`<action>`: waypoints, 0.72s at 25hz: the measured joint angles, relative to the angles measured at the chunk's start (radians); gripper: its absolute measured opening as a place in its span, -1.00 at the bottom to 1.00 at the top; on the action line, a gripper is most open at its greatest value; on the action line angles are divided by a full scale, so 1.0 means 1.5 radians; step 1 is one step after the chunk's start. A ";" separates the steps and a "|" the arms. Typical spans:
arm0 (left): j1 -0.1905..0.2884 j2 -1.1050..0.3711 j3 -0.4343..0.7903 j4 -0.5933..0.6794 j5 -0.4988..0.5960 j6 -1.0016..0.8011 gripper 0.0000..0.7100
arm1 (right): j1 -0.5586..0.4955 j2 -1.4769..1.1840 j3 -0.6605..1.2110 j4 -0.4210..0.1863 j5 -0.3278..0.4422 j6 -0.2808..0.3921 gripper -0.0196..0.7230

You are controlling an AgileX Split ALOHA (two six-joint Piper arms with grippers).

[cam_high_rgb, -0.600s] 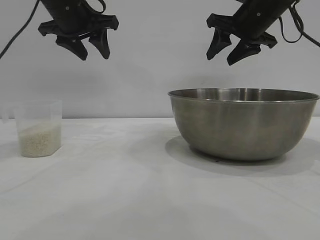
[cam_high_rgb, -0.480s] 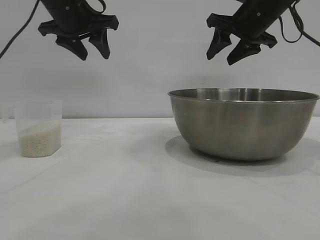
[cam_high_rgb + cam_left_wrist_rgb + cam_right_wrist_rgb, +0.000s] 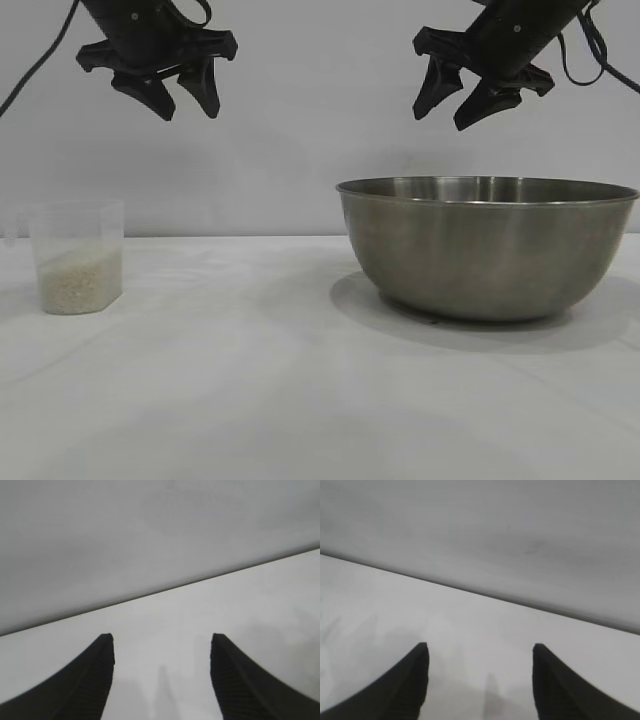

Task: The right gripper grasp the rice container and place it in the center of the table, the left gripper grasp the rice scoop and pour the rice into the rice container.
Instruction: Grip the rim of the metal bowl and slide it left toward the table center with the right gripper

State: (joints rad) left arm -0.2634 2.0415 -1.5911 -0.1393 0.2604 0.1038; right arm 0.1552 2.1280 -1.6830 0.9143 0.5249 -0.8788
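Rice container (image 3: 487, 247) sat on table (image 3: 250, 380) toward right edge, upright, rim partly past frame. Rice scoop (image 3: 77, 256) stood near left edge, rice (image 3: 79, 279) filling lower part. Wide bare tabletop lay between them. Left gripper (image 3: 183, 100) hung high, above and just right of scoop, fingers apart, empty. Right gripper (image 3: 455, 107) hung above container's left half, clear of rim, fingers apart, empty.

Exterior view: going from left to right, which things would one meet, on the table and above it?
rice scoop holding rice → left gripper, open, high above the table → right gripper, open, above the rice container → rice container
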 joint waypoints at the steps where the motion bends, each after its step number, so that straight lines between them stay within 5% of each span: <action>1: 0.000 0.000 0.000 0.000 0.003 0.000 0.04 | -0.001 -0.001 0.000 -0.007 0.009 0.001 0.19; 7: 0.000 0.000 0.000 0.000 0.019 0.000 0.04 | -0.042 -0.059 0.000 -0.088 0.095 0.088 0.19; 12: 0.000 0.000 0.000 0.000 0.024 0.000 0.04 | -0.097 -0.124 0.000 -0.207 0.245 0.220 0.19; 18: 0.000 0.000 0.000 0.000 0.029 0.000 0.04 | -0.113 -0.137 0.000 -0.293 0.408 0.330 0.19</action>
State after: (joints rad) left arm -0.2634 2.0415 -1.5911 -0.1393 0.3043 0.1038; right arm -0.0140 1.9232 -1.6836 0.4745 1.1374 -0.3842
